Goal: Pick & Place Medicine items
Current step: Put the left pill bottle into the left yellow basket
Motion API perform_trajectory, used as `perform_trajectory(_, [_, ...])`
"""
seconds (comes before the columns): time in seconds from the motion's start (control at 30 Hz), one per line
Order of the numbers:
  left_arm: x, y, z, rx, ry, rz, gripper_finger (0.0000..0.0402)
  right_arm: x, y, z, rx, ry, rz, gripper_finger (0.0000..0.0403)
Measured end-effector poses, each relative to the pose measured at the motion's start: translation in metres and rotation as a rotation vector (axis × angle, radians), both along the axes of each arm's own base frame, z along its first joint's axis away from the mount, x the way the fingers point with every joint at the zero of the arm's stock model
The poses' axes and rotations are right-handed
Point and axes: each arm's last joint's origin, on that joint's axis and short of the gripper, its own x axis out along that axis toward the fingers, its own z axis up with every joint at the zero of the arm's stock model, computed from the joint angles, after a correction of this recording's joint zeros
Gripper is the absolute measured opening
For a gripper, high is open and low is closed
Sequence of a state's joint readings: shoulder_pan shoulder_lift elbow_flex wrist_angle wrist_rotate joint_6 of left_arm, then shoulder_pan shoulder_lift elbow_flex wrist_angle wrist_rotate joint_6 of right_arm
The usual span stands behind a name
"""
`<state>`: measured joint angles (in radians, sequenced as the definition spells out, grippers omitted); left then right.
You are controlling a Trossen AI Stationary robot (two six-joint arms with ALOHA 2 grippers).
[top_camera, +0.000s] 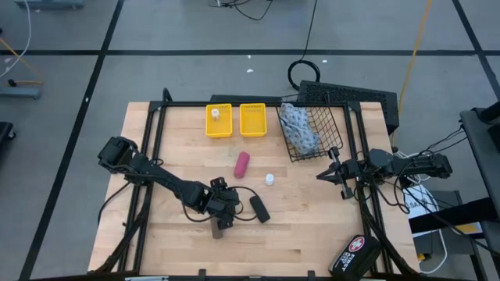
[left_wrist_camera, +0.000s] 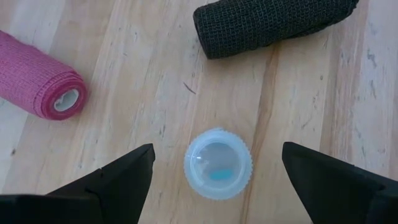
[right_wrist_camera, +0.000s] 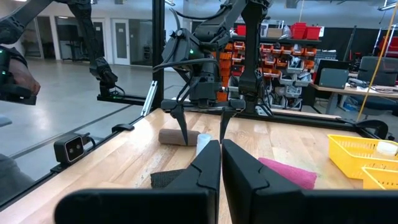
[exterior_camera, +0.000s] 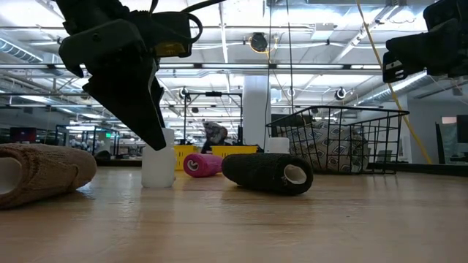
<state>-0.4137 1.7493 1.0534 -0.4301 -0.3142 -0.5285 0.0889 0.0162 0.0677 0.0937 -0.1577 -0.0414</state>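
My left gripper points down, open, over a small white bottle that stands upright on the table. Its fingers stand wide on either side of the bottle without touching it. A black roll, a magenta roll and a brown roll lie on their sides nearby. A second white bottle stands past the black roll. A third white bottle sits in a yellow bin. The blue-white pouch lies in the wire basket. My right gripper waits shut near the basket.
Two yellow bins stand side by side at the far edge, with the wire basket to their right. A black case with a red-white cross lies at the near right corner. Bare wood shows along the near edge.
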Motion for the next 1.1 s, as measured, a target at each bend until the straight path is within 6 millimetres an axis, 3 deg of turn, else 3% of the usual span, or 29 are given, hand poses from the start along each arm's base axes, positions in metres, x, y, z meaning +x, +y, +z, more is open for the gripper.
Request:
perform_trajectory(0.17, [0.0, 0.0, 0.0, 0.0, 0.0, 0.0, 0.0354, 0.0, 0.0, 0.0, 0.0, 0.0, 0.0, 0.0009])
perform_trajectory(0.6, [0.0, -0.0001, 0.0002, -0.002, 0.0, -0.001, 0.0243, 0.0, 0.0, 0.0, 0.0, 0.0, 0.0, 0.0009])
perform_trajectory(1.1, [0.0, -0.0001, 0.0003, -0.002, -0.001, -0.001, 0.0182, 0.0, 0.0, 0.0, 0.0, 0.0, 0.0, 0.0008])
